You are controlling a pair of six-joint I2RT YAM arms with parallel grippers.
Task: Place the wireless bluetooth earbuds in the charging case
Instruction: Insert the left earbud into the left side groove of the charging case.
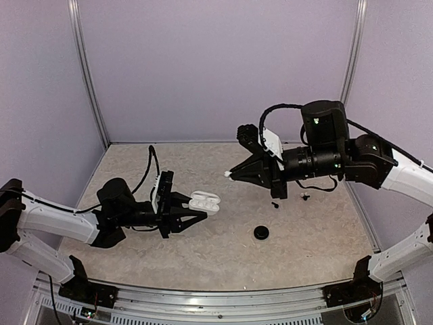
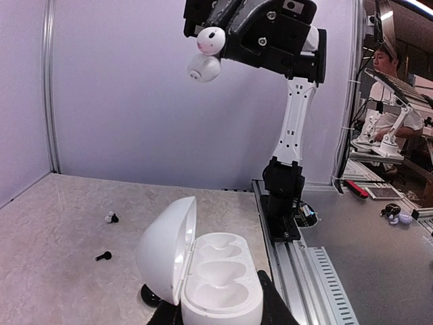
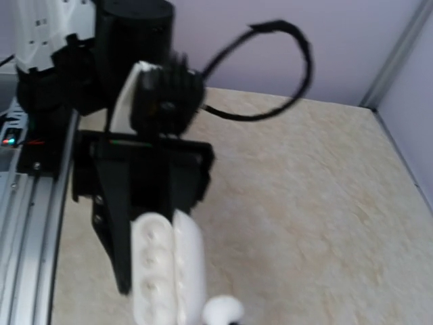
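Observation:
My left gripper is shut on the charging case, a glossy white oval held well above the table. Its lid stands open, and the sockets hold nothing. My right gripper hangs in the air to the right of the case and higher, shut on a white earbud. The left wrist view shows that earbud pinched at the fingertips, high above the case. In the right wrist view the earbud sits at the bottom edge, beside the case. A tiny white-and-dark piece, seemingly the second earbud, lies on the table.
A black round disc lies on the table right of the case, towards the front. A small black piece lies near the white-and-dark one. Purple walls close the back and sides. A metal rail runs along the near edge.

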